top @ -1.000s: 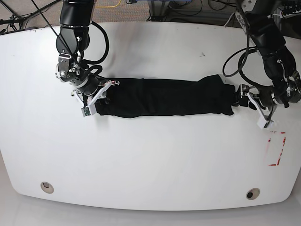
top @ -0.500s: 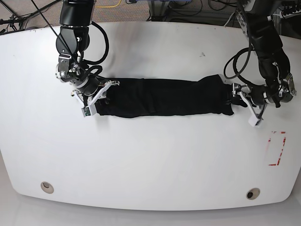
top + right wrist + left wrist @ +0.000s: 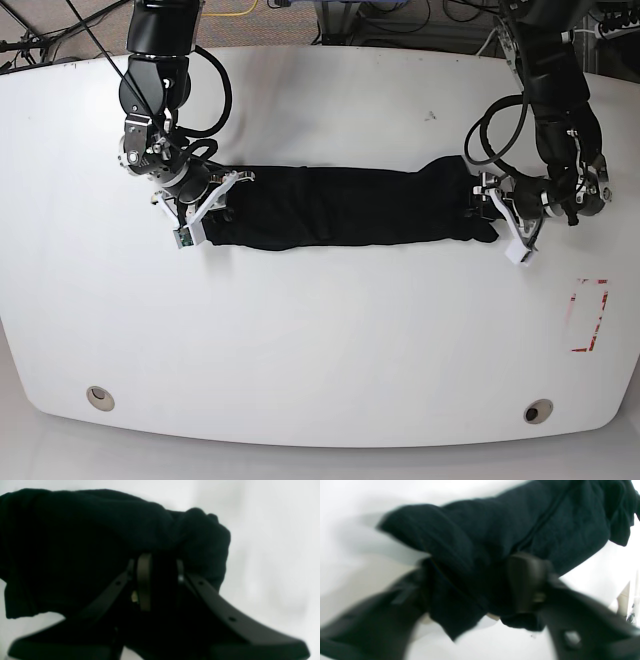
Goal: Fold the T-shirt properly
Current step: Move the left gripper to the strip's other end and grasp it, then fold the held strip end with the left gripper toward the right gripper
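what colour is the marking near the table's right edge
Red: a rectangular outline on the white table, clearest in the base view.

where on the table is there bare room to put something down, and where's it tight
The widest bare patch is the near half of the table, from the T-shirt down to the front edge. A second bare strip runs behind the shirt, between the two arms. It is crowded at both shirt ends, around the right gripper and left gripper.

Lighting: even and bright, glaring off the white table (image 3: 320, 330). Both wrist views are blurring heavily; the black T-shirt (image 3: 340, 207) is showing almost no detail.
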Motion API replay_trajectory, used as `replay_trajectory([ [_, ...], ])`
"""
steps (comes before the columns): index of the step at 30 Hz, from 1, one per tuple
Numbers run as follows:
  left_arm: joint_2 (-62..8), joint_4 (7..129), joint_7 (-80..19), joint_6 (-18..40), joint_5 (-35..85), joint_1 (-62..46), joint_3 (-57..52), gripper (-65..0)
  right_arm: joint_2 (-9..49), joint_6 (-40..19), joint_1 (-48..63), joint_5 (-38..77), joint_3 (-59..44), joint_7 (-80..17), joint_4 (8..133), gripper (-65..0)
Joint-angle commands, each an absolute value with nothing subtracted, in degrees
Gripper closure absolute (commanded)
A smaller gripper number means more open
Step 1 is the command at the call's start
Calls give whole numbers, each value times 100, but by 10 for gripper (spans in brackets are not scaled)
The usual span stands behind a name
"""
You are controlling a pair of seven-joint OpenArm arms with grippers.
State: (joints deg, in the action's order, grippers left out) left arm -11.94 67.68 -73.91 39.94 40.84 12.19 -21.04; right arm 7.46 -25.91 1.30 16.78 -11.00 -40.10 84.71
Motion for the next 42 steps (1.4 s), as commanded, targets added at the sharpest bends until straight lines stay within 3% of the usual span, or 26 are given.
replay_trajectory([
  [1, -1270, 6818, -7389, 4000, 4048, 1314, -2114, -221, 796, -2536, 127, 1525, -1112, -4268, 8497, -122],
  [6, -1270, 6853, -7389, 4000, 3952, 1297, -2114, -72, 796, -2536, 127, 1534, -1112, -4268, 8497, -122],
  [10, -1270, 6853, -7389, 4000, 3960, 1305, -2079, 0, 796, -2536, 127, 1516, -1112, -4268, 8497, -122],
  [19, -1270, 7987, -7398, 4000, 3987, 1279, -1736, 0, 796, -2536, 127, 1508, -1112, -4268, 8497, -122],
  [30, -1200, 9701, -7398, 4000, 3960, 1121, -330, 0, 804, -2536, 127, 1499, -1103, -4268, 8462, -122],
  [42, -831, 10782, -7407, 4000, 3987, 1147, 699, 0, 813, -2536, 66, 1499, -1103, -4268, 8435, -122],
])
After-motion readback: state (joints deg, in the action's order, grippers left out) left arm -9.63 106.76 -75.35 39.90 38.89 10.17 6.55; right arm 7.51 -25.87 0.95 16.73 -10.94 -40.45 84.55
